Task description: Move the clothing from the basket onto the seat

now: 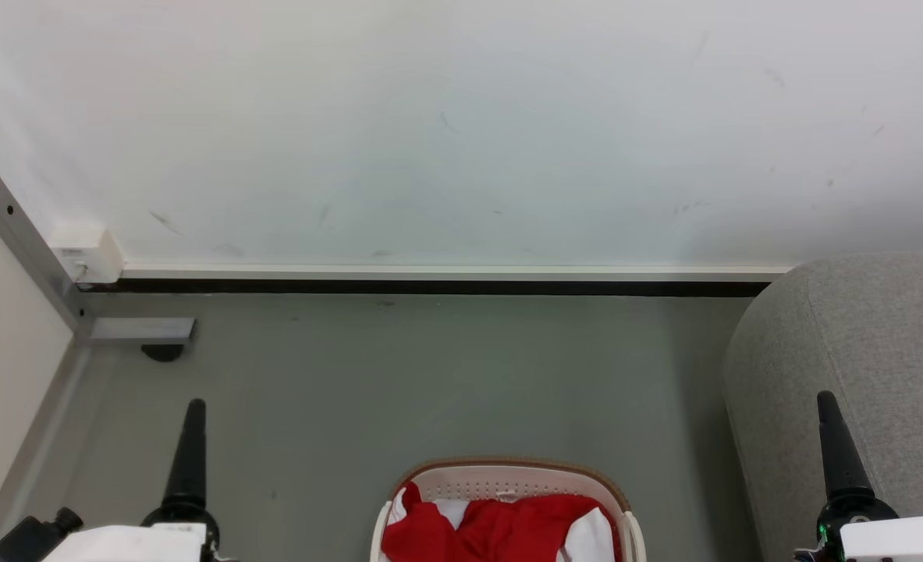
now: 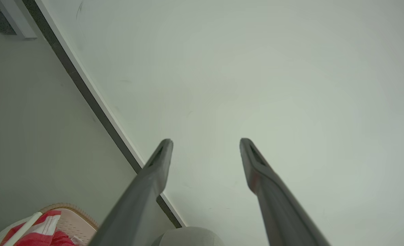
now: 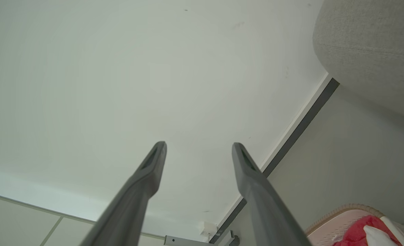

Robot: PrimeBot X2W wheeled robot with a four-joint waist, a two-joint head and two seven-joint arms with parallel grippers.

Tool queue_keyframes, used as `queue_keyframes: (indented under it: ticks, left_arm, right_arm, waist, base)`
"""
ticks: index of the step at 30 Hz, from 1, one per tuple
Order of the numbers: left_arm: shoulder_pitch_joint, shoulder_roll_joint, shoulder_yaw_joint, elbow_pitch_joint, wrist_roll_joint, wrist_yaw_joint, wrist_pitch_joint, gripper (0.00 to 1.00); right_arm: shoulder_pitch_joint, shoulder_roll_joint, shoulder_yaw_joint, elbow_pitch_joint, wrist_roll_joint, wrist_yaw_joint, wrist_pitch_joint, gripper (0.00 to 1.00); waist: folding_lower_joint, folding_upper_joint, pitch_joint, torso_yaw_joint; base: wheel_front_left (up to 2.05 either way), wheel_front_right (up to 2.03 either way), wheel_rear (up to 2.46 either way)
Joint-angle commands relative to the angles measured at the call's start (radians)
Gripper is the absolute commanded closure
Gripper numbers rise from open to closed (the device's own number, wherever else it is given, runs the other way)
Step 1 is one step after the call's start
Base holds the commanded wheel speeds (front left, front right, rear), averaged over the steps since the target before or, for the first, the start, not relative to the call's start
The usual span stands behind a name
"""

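Fingers (image 2: pixel 152 177) of left gripper (image 2: pixel 206 140) and right gripper (image 3: pixel 199 143) spread; clothing (image 1: pixel 508 531) bunched crosswise in basket (image 1: pixel 508 478).

- Setting: bare test room, staged as a home corner.
- Room evidence: scuffed white wall (image 1: pixel 461 117), plain grey floor (image 1: pixel 430 375), dark skirting strip (image 1: pixel 430 286), metal frame (image 1: pixel 28 246) at left.
- Home props: grey sofa (image 1: pixel 859 351); laundry basket (image 1: pixel 500 478) holding red-and-white clothing (image 1: pixel 508 531).

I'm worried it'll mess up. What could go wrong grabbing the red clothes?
The left pincer and right pincer are open, empty. The clothing lies bunched in the basket, so a pinch might catch the perforated wall and lift the basket too. The seat stands off to the right, so loose fabric might slip onto the floor on the way.
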Motion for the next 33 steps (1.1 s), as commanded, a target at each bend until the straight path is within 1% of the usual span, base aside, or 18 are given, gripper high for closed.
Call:
queue_keyframes:
  ticks: [1,8,16,22,25,33]
  left_arm:
    - [-0.006,0.007,-0.004,-0.026,0.055,-0.008,-0.011,0.00]
    - [0.001,0.008,-0.020,-0.053,0.226,-0.010,-0.036,0.00]
    - [0.009,0.013,-0.042,-0.068,0.413,-0.012,-0.064,0.00]
    - [0.014,0.017,-0.051,-0.072,0.524,-0.012,-0.083,0.00]
    - [0.015,0.022,-0.058,-0.073,0.588,0.001,-0.093,0.00]
    - [0.018,0.030,-0.082,-0.068,0.696,0.017,-0.114,0.00]
  right_arm:
    - [-0.014,-0.004,-0.004,-0.020,-0.054,-0.001,-0.008,0.00]
    - [-0.012,0.005,-0.010,-0.032,-0.212,-0.001,-0.023,0.00]
    - [-0.010,0.015,-0.015,-0.016,-0.401,-0.001,-0.040,0.00]
    - [-0.011,0.020,-0.024,-0.008,-0.539,-0.001,-0.051,0.00]
    - [-0.010,0.023,-0.027,-0.004,-0.604,-0.001,-0.057,0.00]
    - [-0.009,0.032,-0.055,0.024,-0.759,-0.001,-0.071,0.00]
  waist:
    - [0.0000,0.0000,0.001,0.001]
    - [0.0000,0.0000,0.001,0.001]
    - [0.0000,0.0000,0.000,0.002]
    - [0.0000,0.0000,0.000,0.003]
    - [0.0000,0.0000,0.000,0.003]
    - [0.0000,0.0000,0.002,0.001]
  base:
    - [0.00,0.00,0.00]
    - [0.00,0.00,0.00]
    - [0.00,0.00,0.00]
    - [0.00,0.00,0.00]
    - [0.00,0.00,0.00]
    - [0.00,0.00,0.00]
